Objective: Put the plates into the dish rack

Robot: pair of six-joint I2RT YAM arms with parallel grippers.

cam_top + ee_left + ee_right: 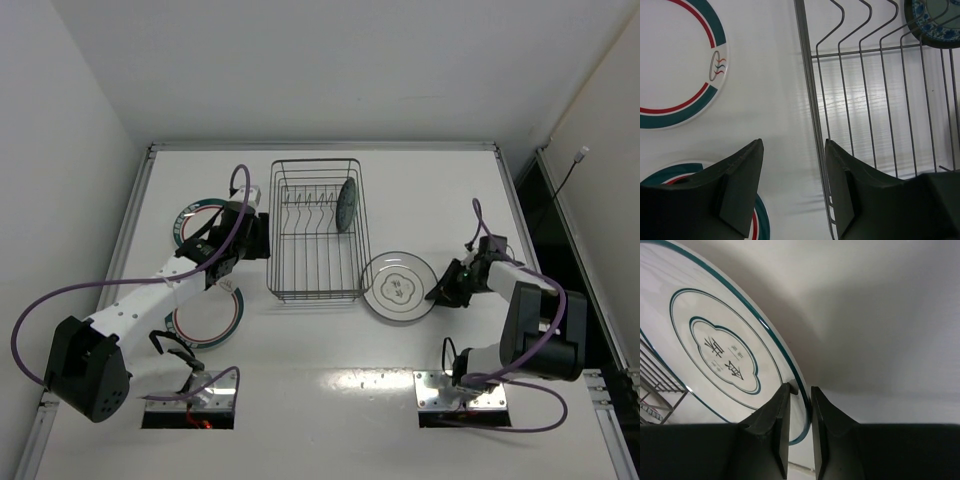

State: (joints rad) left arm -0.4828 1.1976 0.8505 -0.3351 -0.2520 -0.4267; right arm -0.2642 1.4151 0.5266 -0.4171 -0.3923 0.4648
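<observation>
Right of the dish rack, the large white plate lies on the counter. The right gripper has its jaws pinching the plate's right rim. The hold sits at the very edge, so the plate will probably want to swing or slip once its weight leaves the counter.

A slow lift seems wise, raising the held rim first so the far edge pivots on the counter. Then turn the wrist until the plate hangs upright. After that it has to travel left over the rack's right wall, high enough for the lower edge to clear the wire.

The blue plate stands at the far right corner of the rack, leaning among the prongs. The best slot is likely a free gap left of the blue plate, with room to avoid knocking it. Lower the plate until its bottom edge rests on the floor wires before letting go, since a drop could chip it.

The left gripper hovers at the rack's left wall with its jaws spread, and the rim wire runs between them in the wrist view. Closing on that wire could steady the rack while the plate goes in.

Two ringed plates, one far and one near, wait on the counter left of the rack.
</observation>
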